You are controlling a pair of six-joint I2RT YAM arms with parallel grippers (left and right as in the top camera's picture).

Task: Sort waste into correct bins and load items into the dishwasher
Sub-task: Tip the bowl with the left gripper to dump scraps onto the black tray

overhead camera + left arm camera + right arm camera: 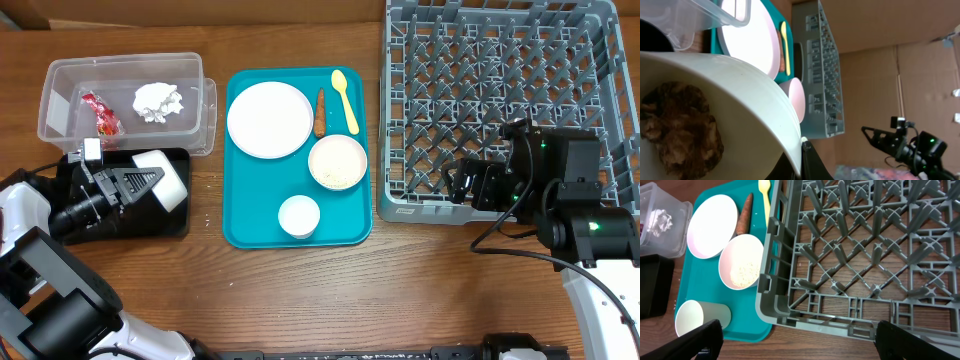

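My left gripper (152,181) is shut on the rim of a white bowl (172,180), tilted on its side over the black tray (130,222). In the left wrist view the bowl (740,95) still holds the brown food lump (680,132). The clear tub (60,80) contains the red wrapper (102,113) and the white napkin (159,101). My right gripper (462,185) stands open at the near left corner of the grey dish rack (500,90), with nothing between its fingers (705,337).
The teal tray (240,225) lies mid-table. It carries the round plate (269,119), the carrot (321,112), the yellow spoon (344,95), a bowl with rice (337,162) and a small cup (299,216). Cardboard walls stand behind the table.
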